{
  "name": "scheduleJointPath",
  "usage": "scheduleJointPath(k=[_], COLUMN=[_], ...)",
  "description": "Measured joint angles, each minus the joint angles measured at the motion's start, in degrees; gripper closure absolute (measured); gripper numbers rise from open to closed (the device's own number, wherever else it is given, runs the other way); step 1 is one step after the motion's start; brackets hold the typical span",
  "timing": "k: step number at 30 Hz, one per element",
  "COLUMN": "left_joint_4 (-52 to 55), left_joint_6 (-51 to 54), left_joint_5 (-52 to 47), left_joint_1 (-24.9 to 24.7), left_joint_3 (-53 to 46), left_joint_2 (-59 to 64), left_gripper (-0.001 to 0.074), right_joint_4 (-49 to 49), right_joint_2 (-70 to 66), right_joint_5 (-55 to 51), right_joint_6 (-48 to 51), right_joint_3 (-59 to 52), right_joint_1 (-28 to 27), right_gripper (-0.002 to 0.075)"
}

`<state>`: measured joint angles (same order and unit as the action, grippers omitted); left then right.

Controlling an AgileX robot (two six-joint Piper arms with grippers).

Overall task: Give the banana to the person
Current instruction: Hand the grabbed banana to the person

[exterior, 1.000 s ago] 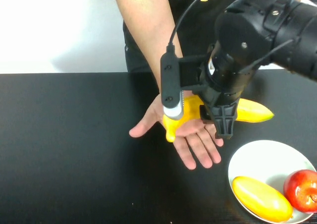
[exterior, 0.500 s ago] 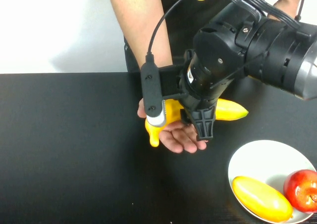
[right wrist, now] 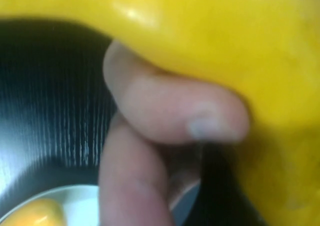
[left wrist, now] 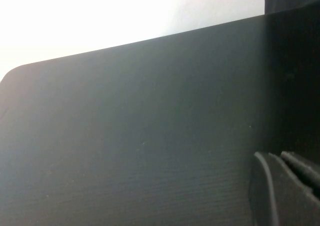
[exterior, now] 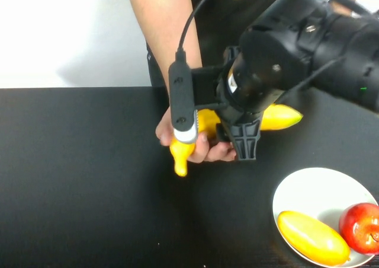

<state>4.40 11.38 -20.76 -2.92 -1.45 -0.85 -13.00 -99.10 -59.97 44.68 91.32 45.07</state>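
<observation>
The long curved yellow banana is above the middle of the black table, with the person's hand closed around it. The right tool is at the banana; whether its fingers are together I cannot tell. The left tool is held well above table height, out of the high view, state unclear.

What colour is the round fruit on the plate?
Red: the apple beside a yellow-orange fruit on the white plate, clearest in the high view.
</observation>
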Motion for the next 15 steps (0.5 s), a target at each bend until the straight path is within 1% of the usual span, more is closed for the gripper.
scheduleJointPath(k=[4,11,13,15], left_joint_4=[0.00,0.00,0.00,0.00], left_joint_6=[0.00,0.00,0.00,0.00], left_joint_5=[0.00,0.00,0.00,0.00], left_joint_1=[0.00,0.00,0.00,0.00], left_joint_3=[0.00,0.00,0.00,0.00], left_joint_2=[0.00,0.00,0.00,0.00], left_gripper=[0.0741,0.0741,0.0741,0.0741], right_joint_4=[-0.10,-1.43,-3.04,-4.49], right_joint_2=[3.66,10.19,12.90,15.92], right_joint_5=[-2.29,-9.40,-9.75,-9.65], right_joint_6=[-2.20,-12.96,-15.30,-18.48], right_joint_3=[0.00,-0.88,-2.20,-4.24], right_joint_1=[0.73,0.84,0.84,0.84], right_gripper=[0.0393,0.0395,0.0410,0.0448])
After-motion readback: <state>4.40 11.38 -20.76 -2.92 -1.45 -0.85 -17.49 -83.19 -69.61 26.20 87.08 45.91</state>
